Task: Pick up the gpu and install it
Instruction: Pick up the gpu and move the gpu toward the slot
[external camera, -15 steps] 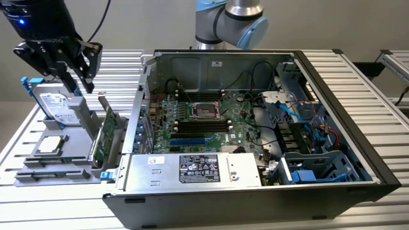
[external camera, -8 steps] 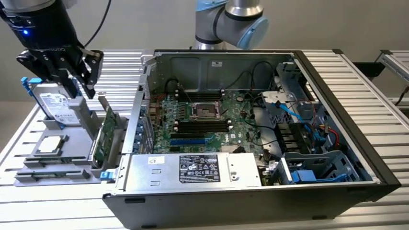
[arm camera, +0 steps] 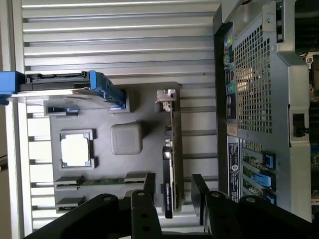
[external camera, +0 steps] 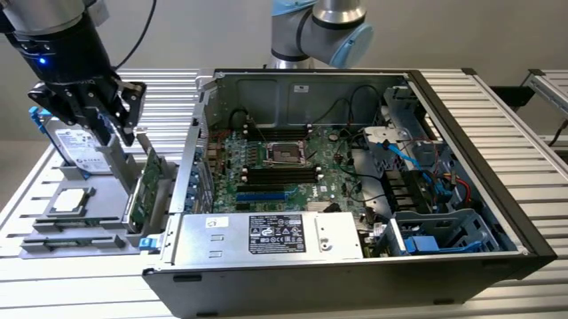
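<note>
A: Exterior view, widest thing first?

B: Slatted metal counter (external camera: 497, 106), spread under everything. Then the open computer case (external camera: 355, 282), lying on it with the motherboard (external camera: 284, 166) bared inside.

A: Beside the case?

B: Grey holder tray (external camera: 80, 232) (arm camera: 144, 107), just off the case wall on the exterior view's left.

A: And the end effector?

B: End effector (external camera: 120, 133) (arm camera: 173, 178) hanging over the far part of the tray, near the hard drive. Fingers (arm camera: 149, 191) spread apart in the wrist view, clamped on nothing.

A: Parts in the tray?

B: Hard drive in a blue frame (external camera: 80, 143) (arm camera: 65, 82), upright at the far end. Next the gpu (external camera: 142, 193) (arm camera: 173, 149), standing on its long edge along the tray side nearest the case, not yet lifted. In the wrist view, lined up between the two fingers, silver bracket at the end away from them. Touching the card or clear of it: cannot tell.

A: Smallest?

B: Square processor chip (external camera: 71, 199) (arm camera: 76, 149), flat in its pocket, apart from the gpu.
</note>
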Motion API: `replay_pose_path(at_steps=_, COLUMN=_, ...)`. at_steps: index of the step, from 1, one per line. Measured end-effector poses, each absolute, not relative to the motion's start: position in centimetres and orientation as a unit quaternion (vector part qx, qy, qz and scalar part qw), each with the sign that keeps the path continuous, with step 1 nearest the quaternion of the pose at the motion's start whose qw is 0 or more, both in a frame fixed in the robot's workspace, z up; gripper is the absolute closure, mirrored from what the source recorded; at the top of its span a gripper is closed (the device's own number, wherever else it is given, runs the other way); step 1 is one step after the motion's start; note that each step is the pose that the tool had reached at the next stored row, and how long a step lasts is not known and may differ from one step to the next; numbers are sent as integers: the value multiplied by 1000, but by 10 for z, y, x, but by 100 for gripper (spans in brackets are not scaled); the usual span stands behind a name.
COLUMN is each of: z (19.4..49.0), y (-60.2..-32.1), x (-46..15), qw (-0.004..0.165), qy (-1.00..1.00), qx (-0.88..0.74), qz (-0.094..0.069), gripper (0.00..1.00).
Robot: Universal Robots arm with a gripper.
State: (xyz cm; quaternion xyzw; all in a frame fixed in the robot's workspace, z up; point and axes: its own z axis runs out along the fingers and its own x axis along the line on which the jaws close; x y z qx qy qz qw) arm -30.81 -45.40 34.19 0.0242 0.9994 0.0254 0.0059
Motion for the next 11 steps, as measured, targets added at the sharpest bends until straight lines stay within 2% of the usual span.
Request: replay_pose_path(at_steps=11, z=322, y=-457, x=-308, qw=5, qy=1000, qx=-1, qz=26, gripper=58)
